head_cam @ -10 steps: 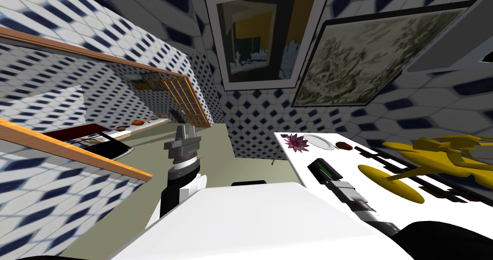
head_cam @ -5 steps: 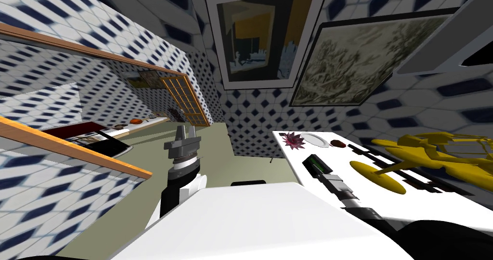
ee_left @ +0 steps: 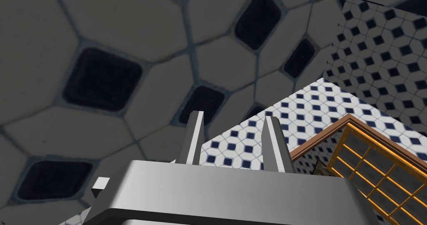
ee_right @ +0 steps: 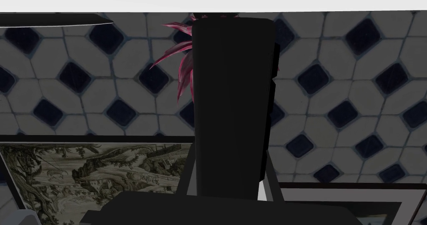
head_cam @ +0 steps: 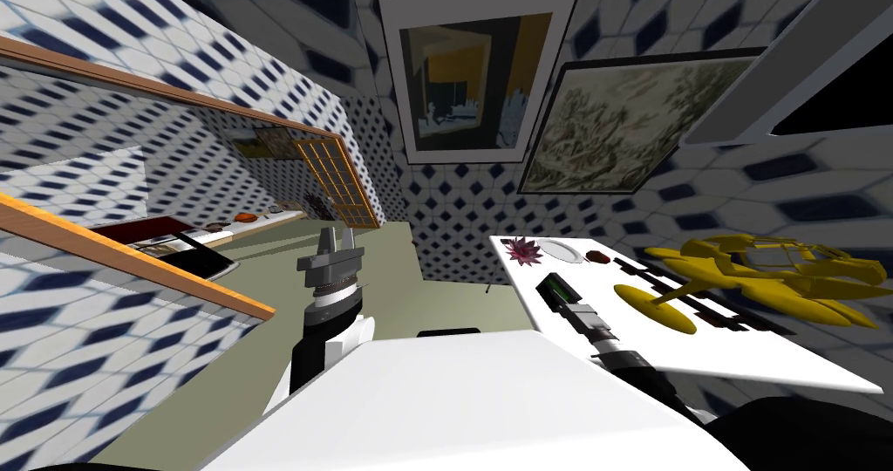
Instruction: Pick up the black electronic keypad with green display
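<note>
Right claw: the robot's right claw [head_cam: 571, 303] is clenched on the black keypad [head_cam: 553, 289], reaching out over the near edge of the white table [head_cam: 741, 352].
Keypad: it sticks out forward from the claw's fingertips, a long black slab with its green display facing up in the head view. In the right wrist view only its plain black back [ee_right: 231, 97] shows, rising from between the fingers [ee_right: 189, 176].
Grip: both fingers press the keypad's long sides at the end nearest the claw's body; most of its length stands free past them.
Height: whether the keypad is clear of the tabletop cannot be told.
Past the keypad's tip: a pink spiky flower [head_cam: 523, 250] lies towards the table's far end, near but apart from the keypad; in the right wrist view its petals [ee_right: 179, 68] fan out from behind the slab.
Beside the flower: a white plate [head_cam: 559, 250], then a small dark brown thing [head_cam: 598, 255], both further from the claw than the keypad's tip.
Outboard of the right claw: black strips [head_cam: 644, 272] lie flat on the table, and a yellow model [head_cam: 759, 265] with a flat oval foot stands well apart from the claw.
Wall beyond the table: a framed landscape print [head_cam: 610, 121] hangs on blue-and-white tiles.
Left claw: the left claw [head_cam: 334, 239] points up and forward over the green floor, far from the table; its fingers [ee_left: 195, 137] stand with a narrow gap and grasp nothing.
</note>
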{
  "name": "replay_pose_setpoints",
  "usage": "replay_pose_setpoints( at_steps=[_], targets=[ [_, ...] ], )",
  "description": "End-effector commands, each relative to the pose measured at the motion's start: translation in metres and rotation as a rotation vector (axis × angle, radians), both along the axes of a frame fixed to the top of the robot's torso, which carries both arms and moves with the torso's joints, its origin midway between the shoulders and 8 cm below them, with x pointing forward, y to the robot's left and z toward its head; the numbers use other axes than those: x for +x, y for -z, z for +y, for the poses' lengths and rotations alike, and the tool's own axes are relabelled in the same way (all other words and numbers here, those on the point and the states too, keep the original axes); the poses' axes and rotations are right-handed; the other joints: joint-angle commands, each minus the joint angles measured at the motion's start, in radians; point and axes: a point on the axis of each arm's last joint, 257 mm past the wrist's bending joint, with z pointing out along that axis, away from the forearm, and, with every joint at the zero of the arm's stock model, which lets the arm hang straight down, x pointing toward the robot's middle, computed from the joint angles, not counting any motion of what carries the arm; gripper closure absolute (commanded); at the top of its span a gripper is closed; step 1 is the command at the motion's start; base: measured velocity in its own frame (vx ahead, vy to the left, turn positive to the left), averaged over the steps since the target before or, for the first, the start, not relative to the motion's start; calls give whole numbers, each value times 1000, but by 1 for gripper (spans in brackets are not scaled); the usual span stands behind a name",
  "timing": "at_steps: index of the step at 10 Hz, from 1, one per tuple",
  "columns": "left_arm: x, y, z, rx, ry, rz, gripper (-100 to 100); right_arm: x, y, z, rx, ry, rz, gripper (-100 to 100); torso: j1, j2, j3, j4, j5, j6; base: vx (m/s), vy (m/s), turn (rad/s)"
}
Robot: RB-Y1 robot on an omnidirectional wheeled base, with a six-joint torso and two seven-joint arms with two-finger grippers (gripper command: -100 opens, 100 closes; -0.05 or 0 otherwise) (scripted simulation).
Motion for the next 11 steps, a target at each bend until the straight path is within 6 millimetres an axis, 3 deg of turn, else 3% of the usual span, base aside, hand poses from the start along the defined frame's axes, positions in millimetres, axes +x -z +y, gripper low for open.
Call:
replay_pose_setpoints(
  at_steps=[1, 3, 4, 6, 7, 9, 10, 11],
  targets=[
    [0, 0, 0, 0, 0, 0, 0, 20, 1, 8, 31, 3, -7, 100, 0, 0, 0, 0, 0, 0, -72, -23, -36],
    [0, 0, 0, 0, 0, 0, 0, 20, 8, 12, -3, -17, 20, 100, 0, 1, 0, -1, -3, 0, -65, -17, 4],
    [0, 0, 0, 0, 0, 0, 0, 41, 4, 17, 31, -5, 0, 100, 0, 0, -1, -3, -4, 2, -89, -15, -35],
    [0, 0, 0, 0, 0, 0, 0, 42, 10, 22, -4, -23, 22, 100, -2, 2, -1, -3, -7, 3, -71, -23, -4],
    [0, 0, 0, 0, 0, 0, 0, 61, 5, 26, 30, -9, 1, 100, -2, 1, -2, -4, -8, 3, -103, -38, -33],
    [0, 0, 0, 0, 0, 0, 0, 64, 10, 30, -7, -24, 23, 100, -3, 4, 0, -4, -8, 3, -71, -29, -1],
    [0, 0, 0, 0, 0, 0, 0, 84, 5, 32, 26, 0, 9, 100, -3, 1, -2, -5, -8, 4, -94, -24, -33],
    [0, 0, 0, 0, 0, 0, 0, 85, 7, 35, 2, -13, 17, 100, -4, 2, -1, -5, -9, 4, -94, -23, -1]
  ],
)
